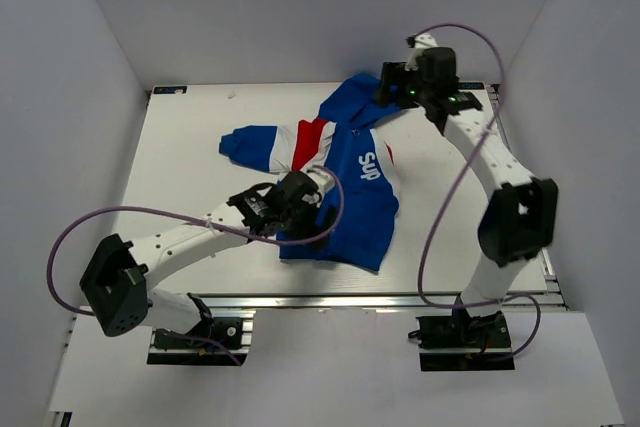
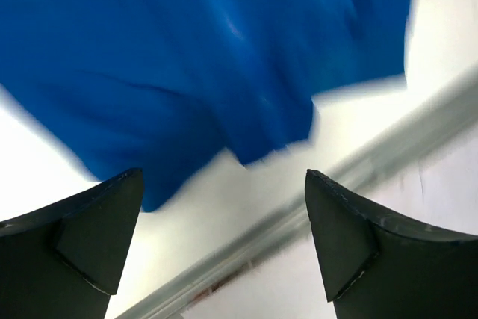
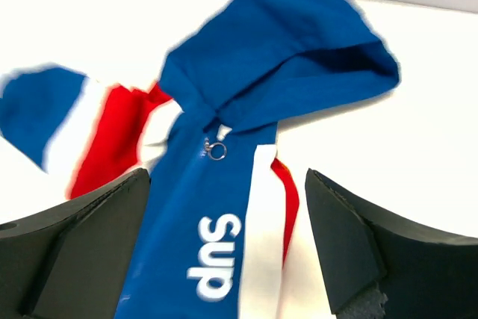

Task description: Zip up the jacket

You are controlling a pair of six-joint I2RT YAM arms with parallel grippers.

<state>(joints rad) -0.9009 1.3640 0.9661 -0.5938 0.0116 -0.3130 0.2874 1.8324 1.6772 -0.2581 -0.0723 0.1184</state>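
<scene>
Hovering low toward the near side of the table (image 1: 180,147), the left gripper (image 2: 224,184) stands wide open and holds nothing, with the blue hem just beyond its fingers. The jacket (image 1: 350,197) lies spread mid-table, chest lettering up and zipper pull (image 3: 216,149) at the collar. Farther back, the right gripper (image 3: 228,181) gapes equally wide and empty by the hood (image 3: 284,42).

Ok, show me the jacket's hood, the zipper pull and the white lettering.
hood (image 3: 299,42), right wrist view, on its blue outer fabric.
zipper pull (image 3: 216,150), right wrist view, on the metal ring.
white lettering (image 3: 214,255), right wrist view, on the middle letter.
</scene>
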